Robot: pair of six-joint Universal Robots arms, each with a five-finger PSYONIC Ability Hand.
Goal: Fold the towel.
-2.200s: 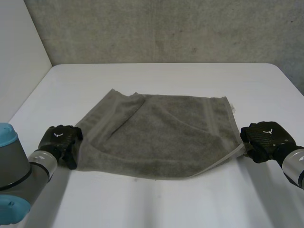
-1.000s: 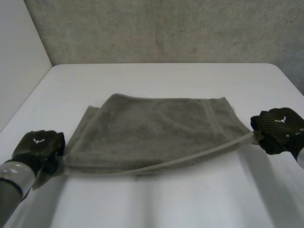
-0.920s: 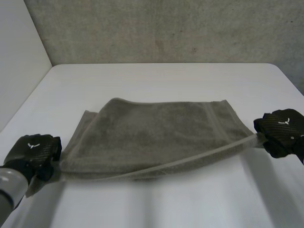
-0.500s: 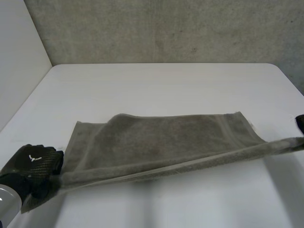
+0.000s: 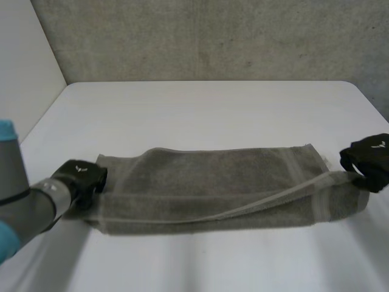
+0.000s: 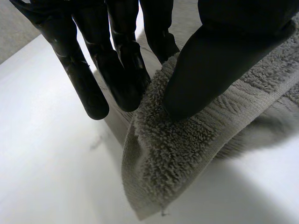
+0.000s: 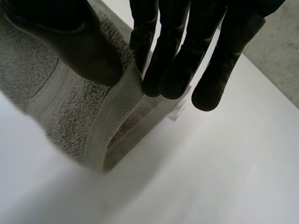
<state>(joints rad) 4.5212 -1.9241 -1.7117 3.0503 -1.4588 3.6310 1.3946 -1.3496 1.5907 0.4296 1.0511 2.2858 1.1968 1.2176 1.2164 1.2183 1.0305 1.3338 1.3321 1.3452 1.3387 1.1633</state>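
Towel [image 5: 213, 182] now being doubled lengthwise, near edge carried partway over; left hand [image 5: 82, 179] and right hand [image 5: 368, 159] each pinch an end.

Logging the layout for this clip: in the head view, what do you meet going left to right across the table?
left arm → left hand → towel → right hand
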